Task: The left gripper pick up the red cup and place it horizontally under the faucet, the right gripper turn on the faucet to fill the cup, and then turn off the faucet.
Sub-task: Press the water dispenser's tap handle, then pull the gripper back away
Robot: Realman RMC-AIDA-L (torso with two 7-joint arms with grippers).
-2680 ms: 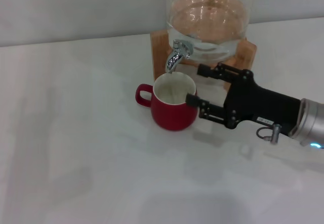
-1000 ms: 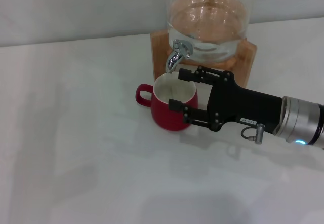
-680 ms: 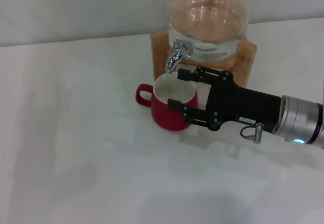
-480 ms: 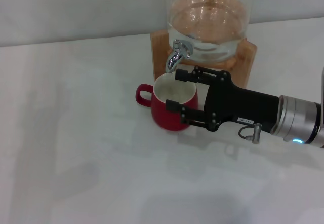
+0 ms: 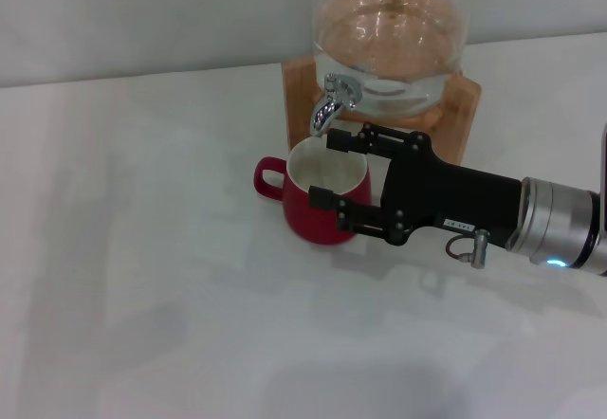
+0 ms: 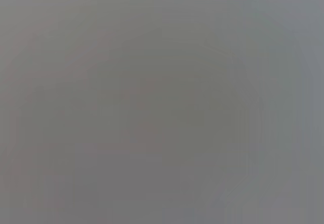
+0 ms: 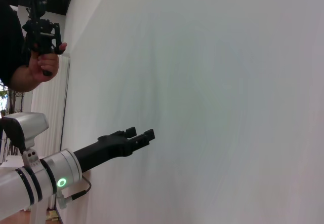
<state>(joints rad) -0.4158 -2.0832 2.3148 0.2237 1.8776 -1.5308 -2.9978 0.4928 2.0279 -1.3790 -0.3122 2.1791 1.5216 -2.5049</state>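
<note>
The black boxy right gripper [image 5: 328, 168], fingers spread and empty, has crept forward, its far fingertip now just under the shiny chrome lever faucet [image 5: 334, 100]. The rounded dark-red ceramic cup [image 5: 305, 218] stands right before it beneath the spout, so lever-turning looks next. Only the head view shows this; the right wrist view catches neither.

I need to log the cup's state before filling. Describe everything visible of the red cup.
The red cup is a rounded, glossy dark-red mug, ceramic by its look, with a white inside and a small loop handle pointing to the robot's left. It stands upright on the white table, its mouth below the faucet spout. No water stream shows. The right gripper is open, one finger over the far rim, one in front of the near wall; contact is unclear.
</note>
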